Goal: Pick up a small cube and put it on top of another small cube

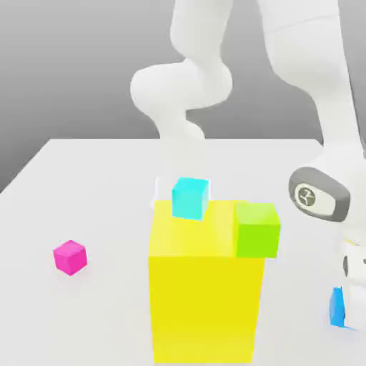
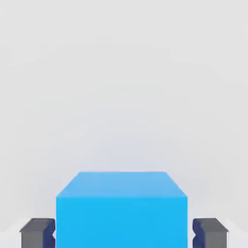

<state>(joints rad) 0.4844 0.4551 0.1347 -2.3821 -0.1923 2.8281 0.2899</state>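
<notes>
- Pincer (image 2: 124, 232): in the hand view we see its two dark grey fingertips (image 2: 37, 232) on either side of a blue cube (image 2: 121, 213), not pinching it. The cube is flat-shaded, matte, with sharp edges.
- In the exterior view we note that blue cube (image 1: 337, 307) low at the exterior view's right, near the camera, under the white arm (image 1: 314, 86). It sits low by the desk (image 1: 93, 186) surface; we cannot tell whether it touches.
- Desk: plain pale grey, smooth, no texture.
- Arm: glossy white rounded segments, with a grey ringed disc (image 1: 318, 194) at one joint.
- Large yellow block (image 1: 204, 286): a tall box with flat faces, near the centre foreground.
- Cyan cube (image 1: 190, 197): small, at the yellow block's far top edge; resting on it or behind it, we cannot tell.
- Green cube (image 1: 257, 229): small, matte, at the yellow block's upper right corner.
- Magenta cube (image 1: 70, 257): small, alone on the desk, well apart to the left.
</notes>
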